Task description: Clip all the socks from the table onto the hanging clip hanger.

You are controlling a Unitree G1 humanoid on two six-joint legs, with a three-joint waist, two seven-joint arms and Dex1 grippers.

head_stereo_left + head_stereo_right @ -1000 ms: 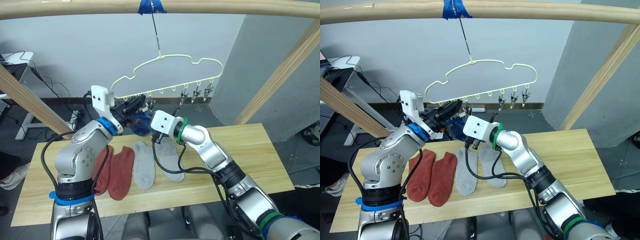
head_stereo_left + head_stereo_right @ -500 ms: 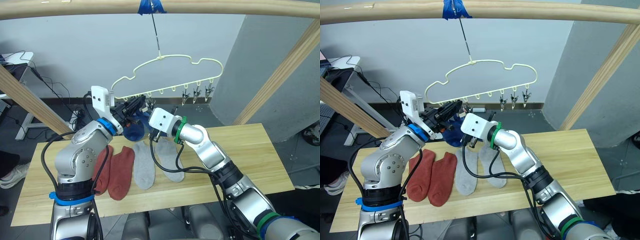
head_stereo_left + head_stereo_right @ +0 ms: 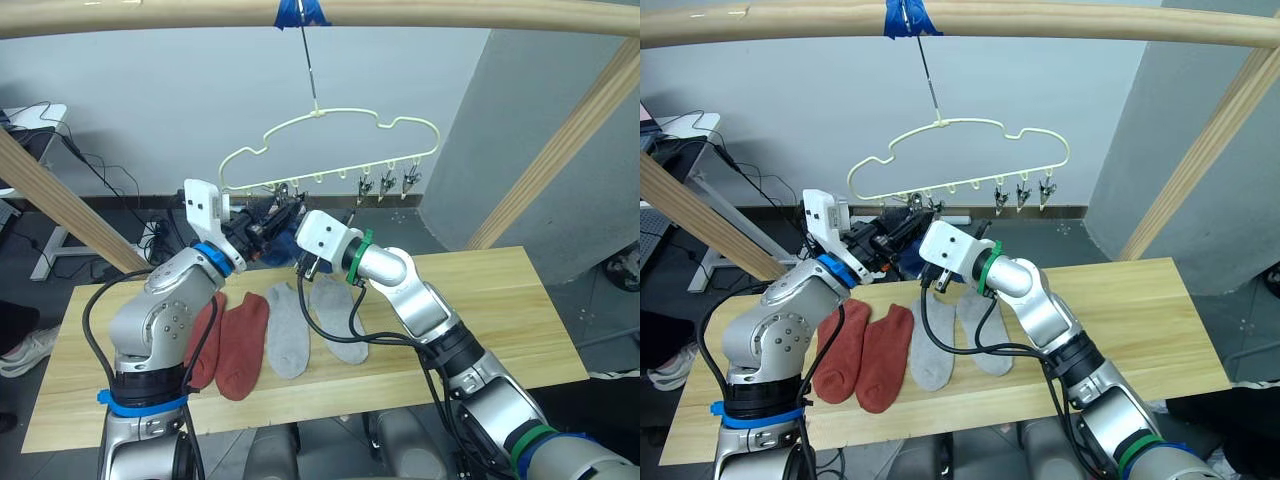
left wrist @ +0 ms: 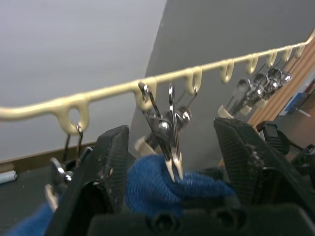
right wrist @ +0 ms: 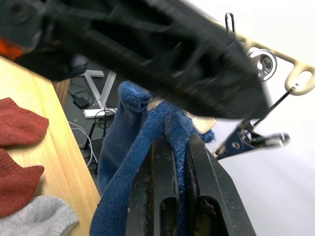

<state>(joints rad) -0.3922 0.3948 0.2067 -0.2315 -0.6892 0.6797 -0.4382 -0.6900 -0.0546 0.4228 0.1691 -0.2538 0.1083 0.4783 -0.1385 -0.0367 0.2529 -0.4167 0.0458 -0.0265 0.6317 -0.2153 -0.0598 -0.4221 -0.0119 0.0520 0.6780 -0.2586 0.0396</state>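
Both grippers have lifted the blue sock (image 4: 162,182) to the hanger (image 3: 330,135); right gripper (image 5: 179,142) pinches it, left gripper (image 4: 170,147) spread round a clip (image 4: 167,130).

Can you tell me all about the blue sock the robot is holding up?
The blue sock is soft, fuzzy royal blue fabric, held up above the table under the pale yellow clip hanger. The right end effector pinches its top edge, shut tight. A small metal clip touches that edge between the left end effector's open fingers. The rest hangs limp.
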